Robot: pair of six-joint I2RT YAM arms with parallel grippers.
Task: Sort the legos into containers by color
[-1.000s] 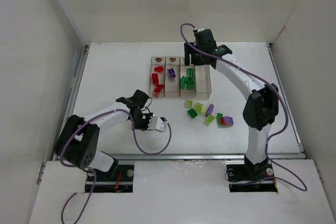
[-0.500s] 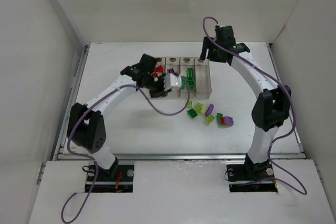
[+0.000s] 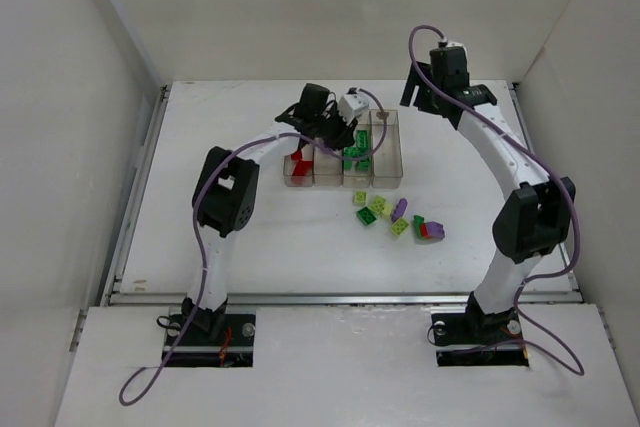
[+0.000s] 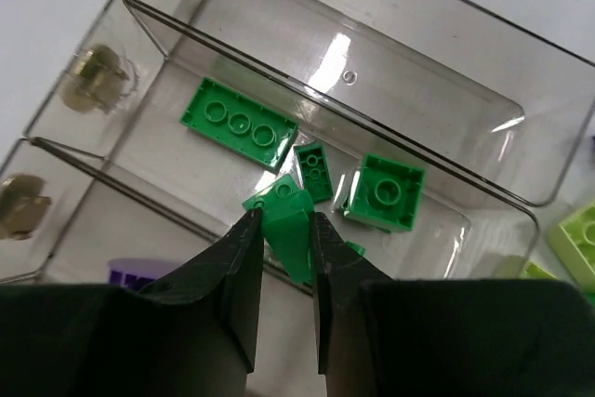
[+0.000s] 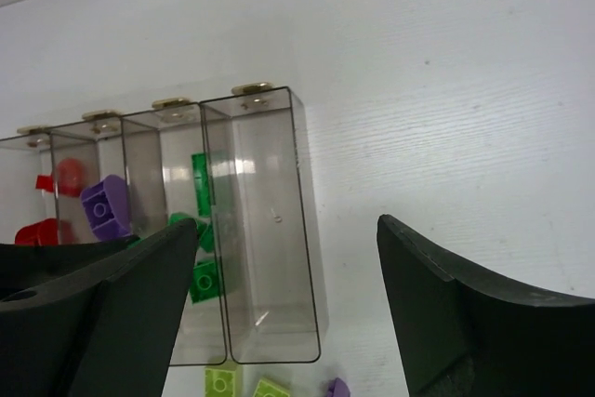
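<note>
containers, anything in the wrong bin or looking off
Nothing stands out. The four joined clear smoky-plastic bins hold red bricks, a purple brick and dark green bricks in separate compartments; the end one is empty.

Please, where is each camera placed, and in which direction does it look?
Top external: above and behind the bases, looking down on the table; both arms show.
Left wrist: over the containers, looking down; left gripper shut on a green brick.
Right wrist: beside the containers, looking down obliquely; open right gripper frames it.
Shared: both wrist views show the empty end bin.
</note>
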